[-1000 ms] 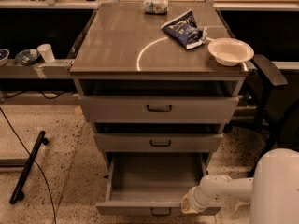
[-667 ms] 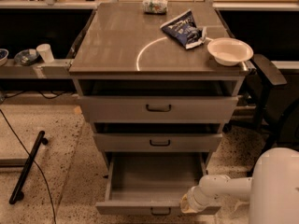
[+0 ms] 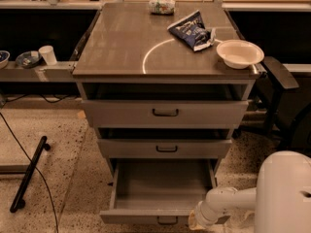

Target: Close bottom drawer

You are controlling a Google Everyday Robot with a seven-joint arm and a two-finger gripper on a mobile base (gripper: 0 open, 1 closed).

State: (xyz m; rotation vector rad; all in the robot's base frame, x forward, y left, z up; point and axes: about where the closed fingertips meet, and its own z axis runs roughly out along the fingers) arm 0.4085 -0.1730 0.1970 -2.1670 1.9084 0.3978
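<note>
Arm moved slightly: pale rounded hand point(image 3: 197, 221) at front-right corner of grey metal bottom drawer point(image 3: 160, 191); its grip unclear.

Robot body point(image 3: 284, 193): big white rounded shell in bottom-right corner of view, cut off by frame edges. One arm point(image 3: 232, 199) comes out of the shell's view-left side, held low, running approx. horizontal twd view-left. It's a white tubular link w/ a rounded joint point(image 3: 213, 208) at the far end, bending down & left. Gripper point(image 3: 197, 221) sits just past that joint at the very bottom of view, right of centre. It looks tan/beige vs. the white arm & is partly cut by the bottom edge.
</note>
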